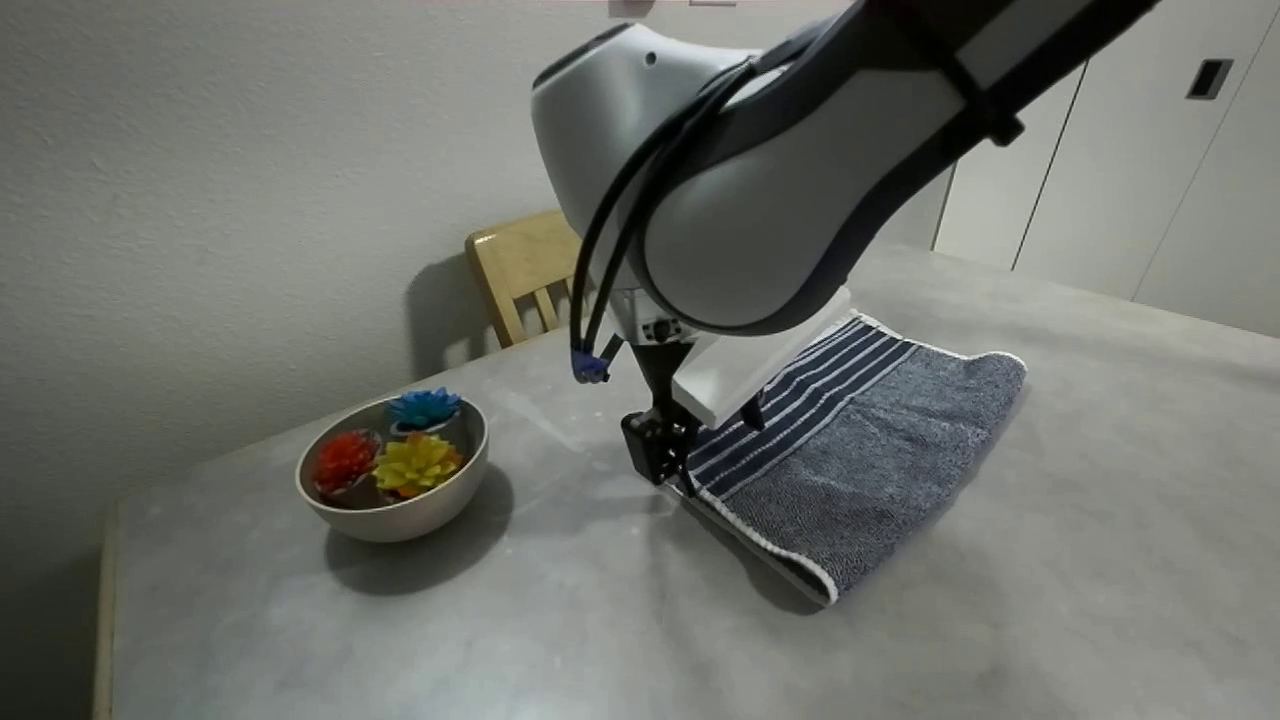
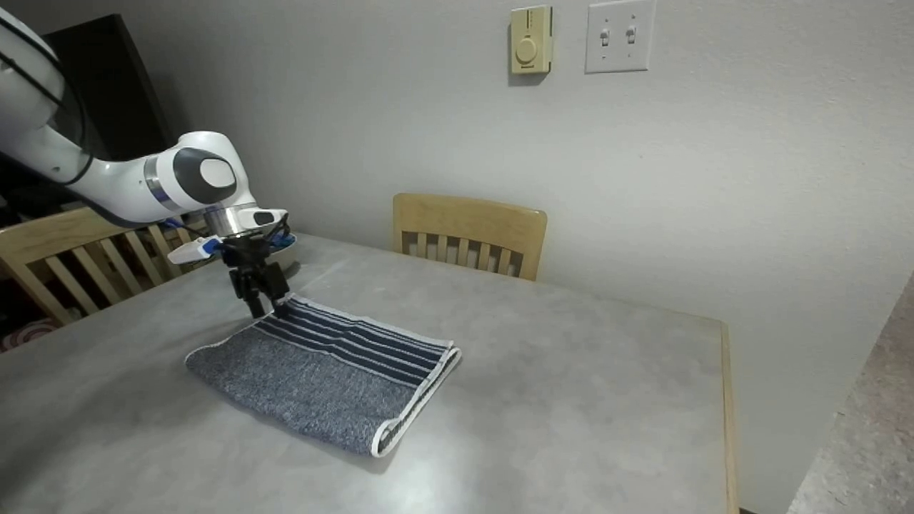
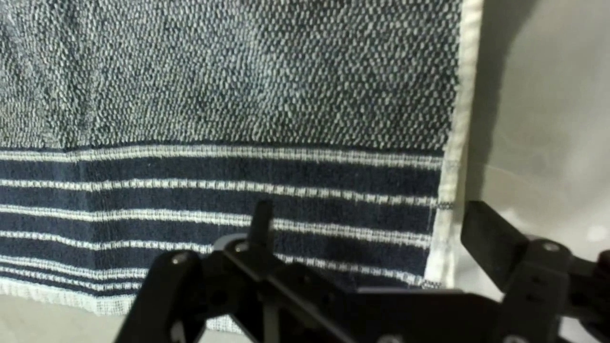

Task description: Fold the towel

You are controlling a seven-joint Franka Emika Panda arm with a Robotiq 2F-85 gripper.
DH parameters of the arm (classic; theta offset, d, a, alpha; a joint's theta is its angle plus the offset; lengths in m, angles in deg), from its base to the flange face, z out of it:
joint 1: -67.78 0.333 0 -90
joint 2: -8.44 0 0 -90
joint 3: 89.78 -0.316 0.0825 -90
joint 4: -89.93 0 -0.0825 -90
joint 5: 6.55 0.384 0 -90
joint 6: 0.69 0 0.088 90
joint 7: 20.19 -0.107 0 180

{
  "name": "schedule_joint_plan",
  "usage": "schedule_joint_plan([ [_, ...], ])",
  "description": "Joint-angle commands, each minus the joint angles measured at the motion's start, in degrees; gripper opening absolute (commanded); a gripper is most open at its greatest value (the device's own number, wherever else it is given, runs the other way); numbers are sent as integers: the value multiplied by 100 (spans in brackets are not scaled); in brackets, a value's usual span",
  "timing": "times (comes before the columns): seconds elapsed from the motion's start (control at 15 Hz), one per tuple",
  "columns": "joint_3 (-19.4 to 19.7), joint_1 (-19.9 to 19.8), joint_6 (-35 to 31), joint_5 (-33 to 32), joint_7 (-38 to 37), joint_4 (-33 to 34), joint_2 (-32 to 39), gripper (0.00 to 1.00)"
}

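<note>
The blue-grey towel (image 1: 880, 470) lies on the table in both exterior views (image 2: 307, 389). It is doubled over, with layered white hems along its sides. Dark bands with thin white stripes run along one end. The gripper (image 1: 720, 450) is at a striped corner of the towel, also in an exterior view (image 2: 270, 311). In the wrist view the gripper (image 3: 369, 209) is open. One finger is over the stripes of the towel (image 3: 267, 81), the other beyond its white side hem. No cloth is pinched. Whether the fingertips touch the cloth or table, I cannot tell.
A bowl (image 1: 450, 505) with red, yellow and blue artificial flowers stands on the table (image 1: 600, 640) near the gripper. Its rim also shows behind the gripper in an exterior view (image 2: 287, 255). Wooden chairs (image 2: 468, 218) stand along the wall side of the table.
</note>
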Motion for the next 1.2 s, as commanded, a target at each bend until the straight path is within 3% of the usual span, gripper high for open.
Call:
schedule_joint_plan([
  [0.0,56,102,16,26,-202,-26,40,100],
  [0.2,38,83,-63,75,-322,-128,54,93],
  [0.27,28,67,-85,93,-352,-173,52,82],
  [0.47,5,41,-161,188,-432,-306,-8,62],
  [0.53,1,43,-185,220,-461,-324,-18,59],
  [0.73,-4,52,-213,245,-547,-343,-11,67],
  [0.8,-9,44,-214,252,-561,-347,-6,60],
  [0.87,-10,36,-210,255,-565,-360,-9,42],
  [0.93,-19,26,-203,262,-544,-358,-8,41],
  [1.13,-130,-61,-237,390,-321,-345,-1,20],
])
